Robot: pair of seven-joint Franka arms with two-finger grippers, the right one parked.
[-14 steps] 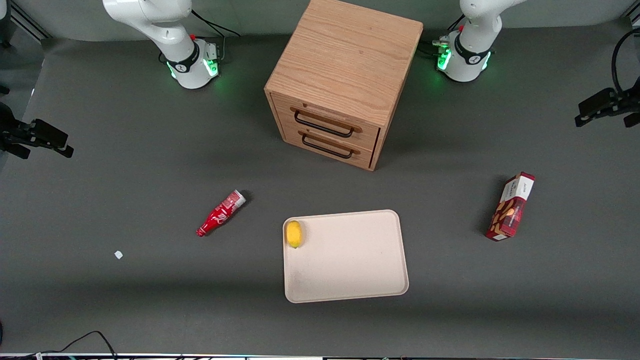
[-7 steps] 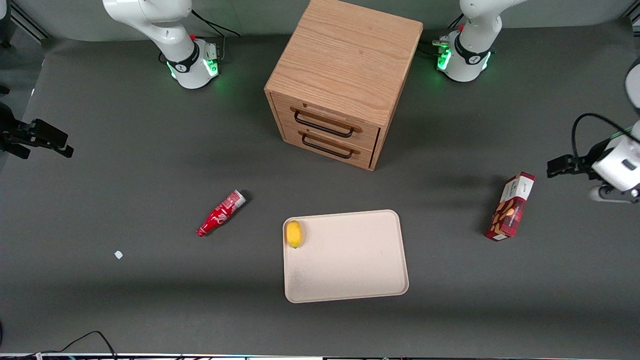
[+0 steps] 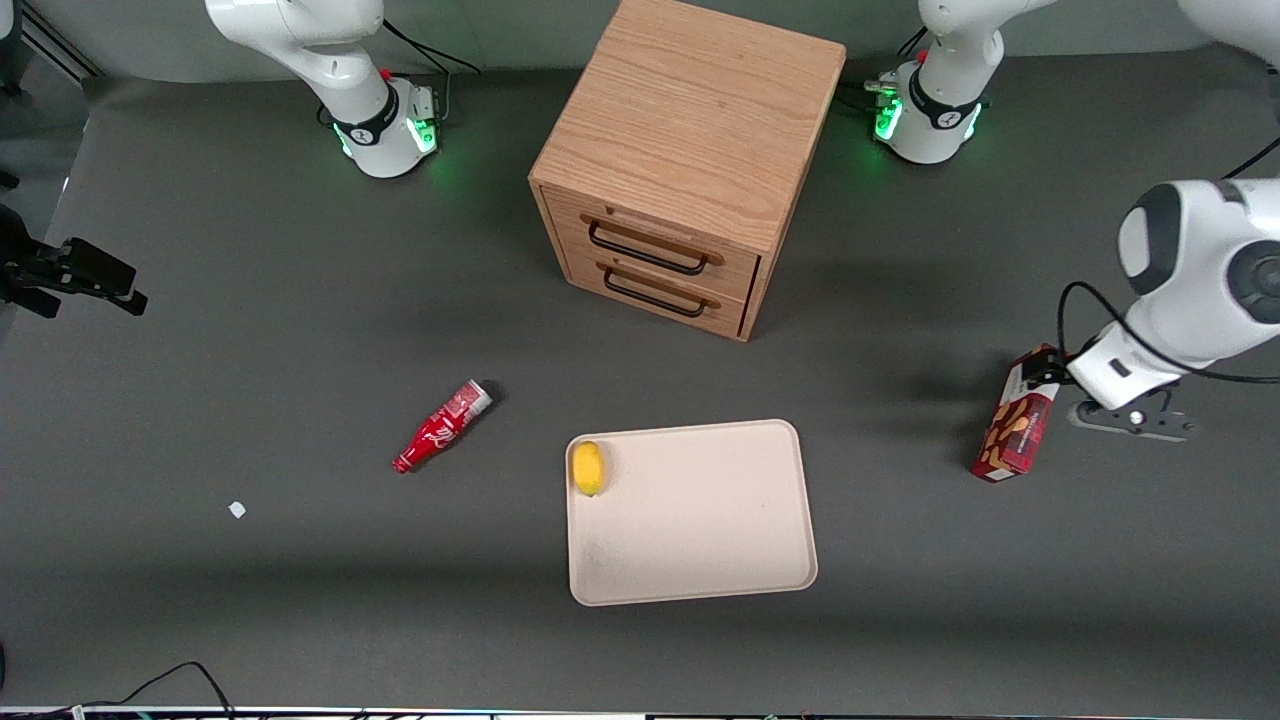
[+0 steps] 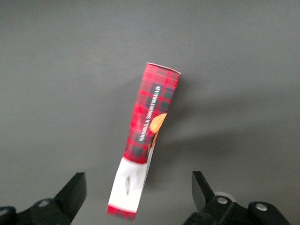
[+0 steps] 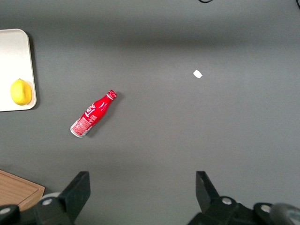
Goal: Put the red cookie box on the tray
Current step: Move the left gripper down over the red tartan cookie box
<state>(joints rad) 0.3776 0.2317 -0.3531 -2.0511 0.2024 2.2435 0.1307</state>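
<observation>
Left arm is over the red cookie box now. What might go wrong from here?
The open gripper hovers above the white end of the long dark-red cardboard cookie box, not its middle; gripped there, the box may tip or swing. The box lies narrow side up on the grey table, so a finger could knock it over. A yellow lemon sits in a corner of the beige rectangular tray; keep away from it.

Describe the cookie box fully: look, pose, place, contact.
The cookie box is long and slim, apparently cardboard, in dark-red plaid with tan cookie pictures and a white end panel. It lies closed on the grey table toward the working arm's end, apart from the tray. The gripper hangs above its white end, fingers open on either side, not touching it.
</observation>
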